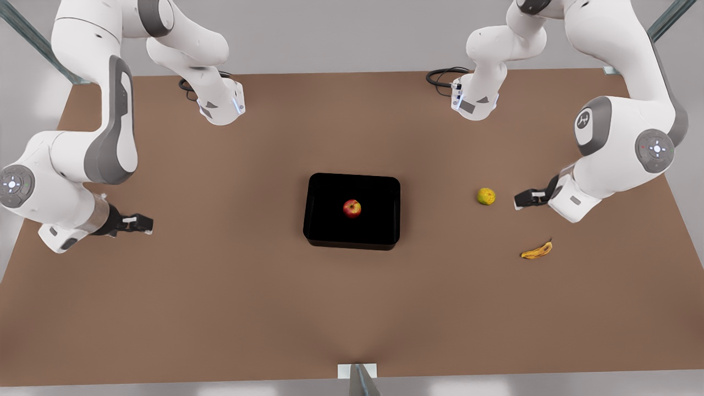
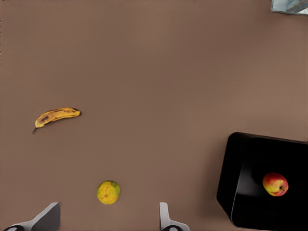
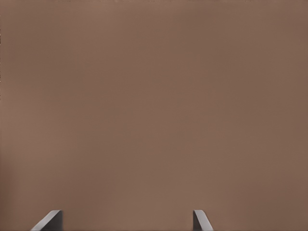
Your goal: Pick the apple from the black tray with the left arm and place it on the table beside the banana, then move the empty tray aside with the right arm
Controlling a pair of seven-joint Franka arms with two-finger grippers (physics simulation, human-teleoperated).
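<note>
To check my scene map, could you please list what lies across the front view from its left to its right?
Right end effector → black tray, with the apple inside → yellow-green fruit → left end effector → banana.

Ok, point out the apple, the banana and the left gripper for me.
apple [image 1: 352, 208], front view, middle of the fruit, inside the tray.
banana [image 1: 536, 251], front view, mid-body on the table.
left gripper [image 2: 106, 219], left wrist view, midway between its open fingertips.

Table [image 1: 220, 308]: tray [image 1: 316, 220], banana [image 1: 536, 251], citrus [image 1: 485, 196].
</note>
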